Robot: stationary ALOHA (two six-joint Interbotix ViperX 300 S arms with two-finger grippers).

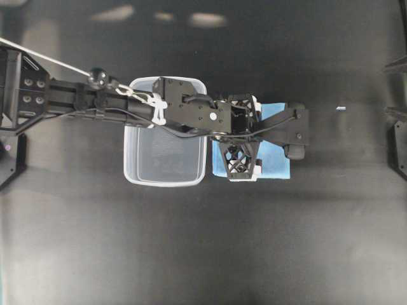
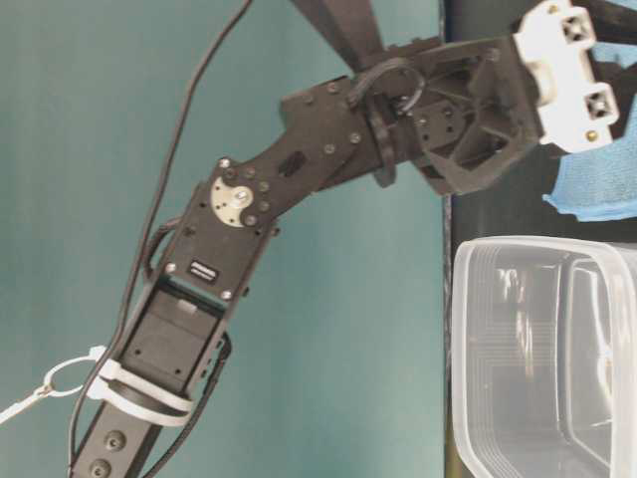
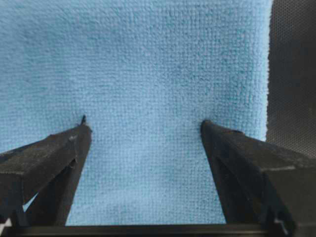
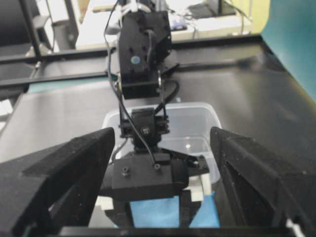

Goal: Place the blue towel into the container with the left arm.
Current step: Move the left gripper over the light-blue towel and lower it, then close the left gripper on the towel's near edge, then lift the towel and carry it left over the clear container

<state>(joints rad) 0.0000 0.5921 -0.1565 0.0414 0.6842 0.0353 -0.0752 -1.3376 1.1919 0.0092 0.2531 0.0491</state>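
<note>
Reaching from the left edge of the overhead view, the left arm [image 1: 95,101] is stretched across the top of the container [image 1: 166,162], its cable and white clips carried over the container's far rim. The container is seen resting on the dark bench [image 1: 191,254], upright and with nothing visible inside. Just right of the container, very close to its right wall, the blue towel [image 1: 270,159] is laid flat on the bench. The left hand [image 1: 243,138] is positioned directly over the towel, beyond the container's right wall. In the left wrist view the hand's fingers [image 3: 54,158] are spread wide, both tips pressed onto or just at the towel's [image 3: 148,74] surface, with cloth lying between them and nothing clamped. Further right of the container, at the edge of the overhead view, only a part of the right arm's frame [image 1: 397,140] is shown. The right hand [image 4: 163,163] is seen spread wide in its own view, directed at the container [image 4: 207,116] and holding nothing.
</note>
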